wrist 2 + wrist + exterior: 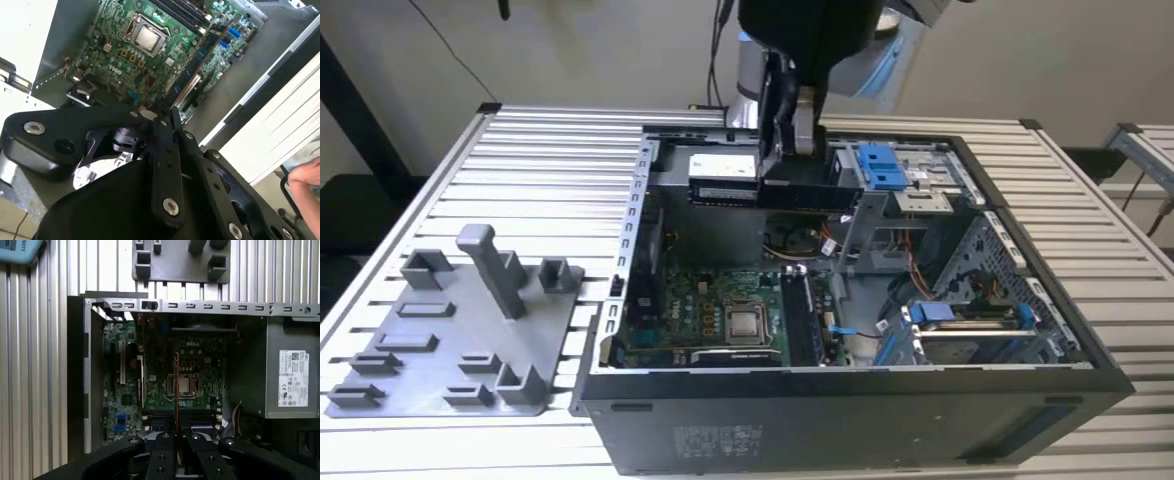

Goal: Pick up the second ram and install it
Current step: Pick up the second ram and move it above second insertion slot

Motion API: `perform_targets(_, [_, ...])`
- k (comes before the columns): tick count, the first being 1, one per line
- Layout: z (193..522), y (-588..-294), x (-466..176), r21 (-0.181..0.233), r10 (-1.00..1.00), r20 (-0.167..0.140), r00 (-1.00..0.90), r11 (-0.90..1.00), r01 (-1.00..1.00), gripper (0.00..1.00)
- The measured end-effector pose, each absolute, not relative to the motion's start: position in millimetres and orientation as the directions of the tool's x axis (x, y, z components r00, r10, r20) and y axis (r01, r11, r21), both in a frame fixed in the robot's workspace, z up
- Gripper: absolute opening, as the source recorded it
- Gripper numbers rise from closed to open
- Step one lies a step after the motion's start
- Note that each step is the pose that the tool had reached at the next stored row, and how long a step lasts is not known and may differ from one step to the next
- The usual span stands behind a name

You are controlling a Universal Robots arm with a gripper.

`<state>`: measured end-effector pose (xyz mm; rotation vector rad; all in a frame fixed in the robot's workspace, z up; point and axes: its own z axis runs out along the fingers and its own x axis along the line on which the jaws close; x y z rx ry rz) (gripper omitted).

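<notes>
Slatted table (534,170), grey tray (434,365), open computer case (854,420)

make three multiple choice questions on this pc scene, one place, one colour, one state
1. Where is the tray relative to the case?
A inside it
B on the table, at the exterior view's left of it
C on top of it

2. What colour are the drive clips?
A red
B blue
C yellow

3. What state is the ram in?
A on the tray
B on the table
C held in the gripper above the board

Answers: 1 B, it rests on the slats; 2 B, bright blue in the exterior view; 3 C, it juts from the shut gripper in both wrist views.
</notes>
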<state>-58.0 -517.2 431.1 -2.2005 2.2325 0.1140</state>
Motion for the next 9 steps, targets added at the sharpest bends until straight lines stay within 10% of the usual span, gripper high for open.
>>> perform_targets(9, [431,-517,-40,0.048,-0.998,-0.054,-0.016,0.013,-0.999,0.14])
